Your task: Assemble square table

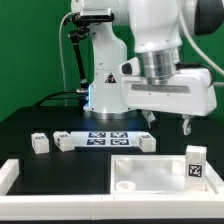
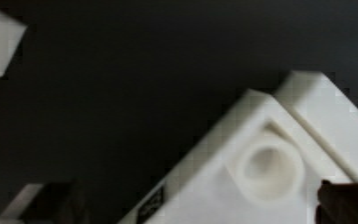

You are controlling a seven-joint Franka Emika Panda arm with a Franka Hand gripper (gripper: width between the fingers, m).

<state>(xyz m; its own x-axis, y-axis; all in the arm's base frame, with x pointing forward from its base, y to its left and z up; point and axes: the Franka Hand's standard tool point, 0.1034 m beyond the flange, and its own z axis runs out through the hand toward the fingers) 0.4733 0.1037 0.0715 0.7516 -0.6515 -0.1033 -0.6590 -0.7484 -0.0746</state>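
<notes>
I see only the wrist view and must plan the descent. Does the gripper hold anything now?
Observer: No, the two-finger gripper hangs open and empty above the white plastic square panel.
Operator: Any leg mounted?
Observer: One short white block leg stands upright on that panel, toward the exterior view's right.
Operator: Other legs?
Observer: A second leg lies on the black table beside the marker board, a third leg further left in that view.

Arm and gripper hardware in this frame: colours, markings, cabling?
The arm has glossy white rounded shells, with a ribbed grey metal ring at the wrist. The gripper is a boxy white body with short light grey fingers. A small triangular sticker sits on the white base column, and black cables run beside it. No lettering is readable.
</notes>
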